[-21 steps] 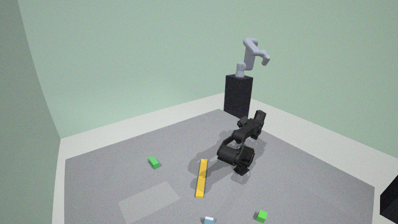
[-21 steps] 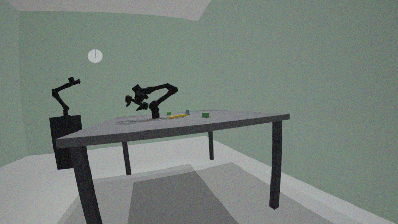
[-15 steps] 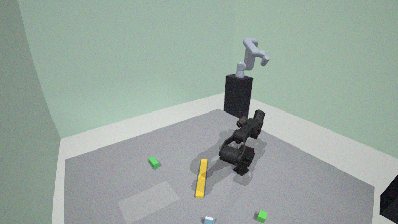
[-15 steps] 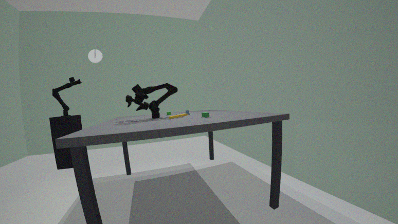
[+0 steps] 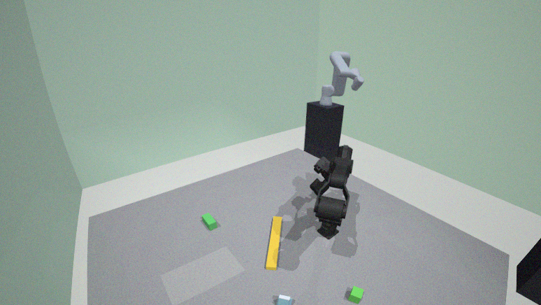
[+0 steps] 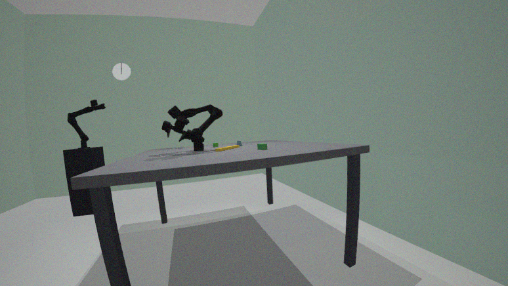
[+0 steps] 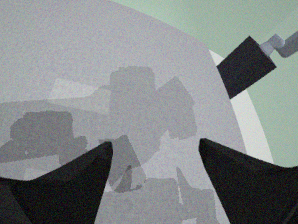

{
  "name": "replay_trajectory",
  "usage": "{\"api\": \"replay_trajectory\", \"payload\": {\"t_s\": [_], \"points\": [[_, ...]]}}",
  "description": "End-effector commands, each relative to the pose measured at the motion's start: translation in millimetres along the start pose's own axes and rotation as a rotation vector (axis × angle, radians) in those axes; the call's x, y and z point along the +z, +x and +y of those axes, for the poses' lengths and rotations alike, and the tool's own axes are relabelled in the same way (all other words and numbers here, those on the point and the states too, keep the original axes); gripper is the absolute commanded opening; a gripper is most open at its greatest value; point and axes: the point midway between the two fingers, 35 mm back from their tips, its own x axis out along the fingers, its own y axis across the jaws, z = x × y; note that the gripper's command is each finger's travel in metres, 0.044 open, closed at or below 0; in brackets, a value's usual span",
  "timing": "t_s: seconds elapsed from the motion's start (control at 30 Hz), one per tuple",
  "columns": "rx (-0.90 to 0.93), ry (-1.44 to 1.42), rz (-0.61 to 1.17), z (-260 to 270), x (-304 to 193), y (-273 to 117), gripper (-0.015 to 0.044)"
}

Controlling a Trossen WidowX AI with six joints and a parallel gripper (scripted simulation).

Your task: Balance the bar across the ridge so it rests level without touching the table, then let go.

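The yellow bar (image 5: 274,242) (image 6: 227,147) lies flat on the table (image 5: 132,234) (image 6: 220,168). A small light-blue block (image 5: 284,298) (image 6: 239,143), which looks like the ridge, stands apart from the bar and is cut off by the bottom edge of the top view. My gripper (image 6: 174,138) (image 7: 156,145) is open and empty, raised above the table on the far side of the arm from the bar. In the wrist view only bare table and shadows show between the fingers. The bar and the ridge are not in the wrist view.
One green block (image 5: 209,221) lies left of the bar in the top view, and another green block (image 5: 356,294) lies at the lower right. A pale rectangle (image 5: 204,274) shows on the table top. A black pedestal (image 5: 323,130) (image 7: 246,67) with a grey arm stands beyond the table edge.
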Motion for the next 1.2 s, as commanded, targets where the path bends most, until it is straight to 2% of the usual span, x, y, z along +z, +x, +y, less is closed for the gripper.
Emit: {"api": "replay_trajectory", "payload": {"t_s": [0.0, 1.17], "points": [[0.043, -0.041, 0.001, 6, 7, 2, 0.0315], [0.438, -0.413, -0.015, 85, 58, 9, 0.0315]]}}
